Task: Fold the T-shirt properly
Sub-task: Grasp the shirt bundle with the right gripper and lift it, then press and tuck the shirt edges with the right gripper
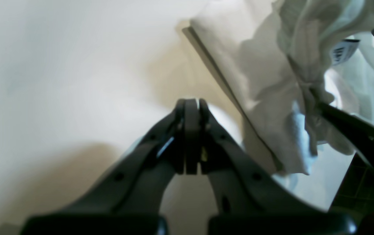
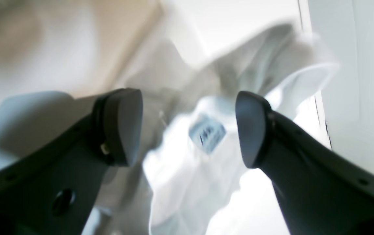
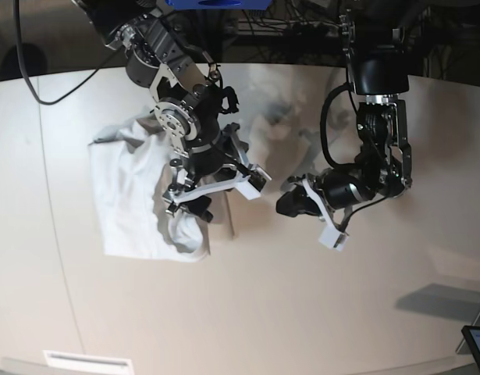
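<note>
Right tool [image 2: 188, 129]: I see it spread wide, empty, directly over the T-shirt's [image 3: 134, 195] bunched collar
Left tool [image 1: 191, 137]: pinched shut, empty, further off
T-shirt: crumpled on the worktop [image 3: 302, 312] under my right arm

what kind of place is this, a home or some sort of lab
Most likely a robotics lab, not a home: two arms work over a bare off-white table, cables run across it, and the only cloth is a white T-shirt laid out for folding.
</note>
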Controlling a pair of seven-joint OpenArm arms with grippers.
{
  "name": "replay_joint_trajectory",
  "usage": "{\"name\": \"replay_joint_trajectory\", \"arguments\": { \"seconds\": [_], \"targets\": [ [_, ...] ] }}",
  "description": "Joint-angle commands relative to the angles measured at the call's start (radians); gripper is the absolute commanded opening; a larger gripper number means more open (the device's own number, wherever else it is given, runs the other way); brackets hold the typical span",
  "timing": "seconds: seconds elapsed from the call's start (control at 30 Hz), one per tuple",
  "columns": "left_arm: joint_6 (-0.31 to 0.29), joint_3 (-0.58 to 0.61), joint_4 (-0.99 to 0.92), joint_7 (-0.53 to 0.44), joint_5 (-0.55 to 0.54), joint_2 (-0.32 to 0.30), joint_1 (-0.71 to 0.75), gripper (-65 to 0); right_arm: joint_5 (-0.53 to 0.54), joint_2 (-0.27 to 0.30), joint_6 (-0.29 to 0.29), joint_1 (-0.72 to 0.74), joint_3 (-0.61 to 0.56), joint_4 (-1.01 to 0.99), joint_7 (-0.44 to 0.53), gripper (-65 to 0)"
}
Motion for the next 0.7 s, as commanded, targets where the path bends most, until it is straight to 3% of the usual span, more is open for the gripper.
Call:
{"name": "replay_joint_trajectory", "arguments": {
  "seconds": [0.0,0.13,0.3,0.37,0.47,0.5,0.67],
  "targets": [
    [-0.005,-0.003,0.015,-0.019,-0.021,-0.007,-0.024,-65.0,-0.026,-0.01,-0.011,0.003,0.008,0.041,0.042,-22.2],
    [-0.005,-0.003,0.015,-0.021,-0.018,-0.02,-0.022,-65.0,-0.028,-0.016,-0.013,-0.01,0.12,0.107,0.117,-22.2],
    [-0.005,-0.004,0.02,-0.026,-0.018,-0.064,-0.007,-65.0,-0.018,-0.016,-0.01,0.014,0.284,0.099,0.122,-24.2],
    [-0.005,-0.012,0.024,-0.026,-0.021,-0.075,-0.002,-65.0,0.008,-0.014,-0.004,0.023,0.35,0.092,0.122,-34.1],
    [-0.005,-0.054,0.024,-0.021,-0.021,-0.073,0.012,-65.0,0.131,-0.01,0.081,0.036,0.448,0.085,0.099,-60.9],
    [-0.005,-0.063,0.024,-0.021,-0.023,-0.072,0.016,-65.0,0.167,-0.011,0.108,0.036,0.474,0.085,0.087,-65.0],
    [-0.005,-0.074,0.024,-0.021,-0.023,-0.072,0.026,-65.0,0.209,-0.016,0.142,0.034,0.484,0.084,0.044,-64.0]
  ]
}}
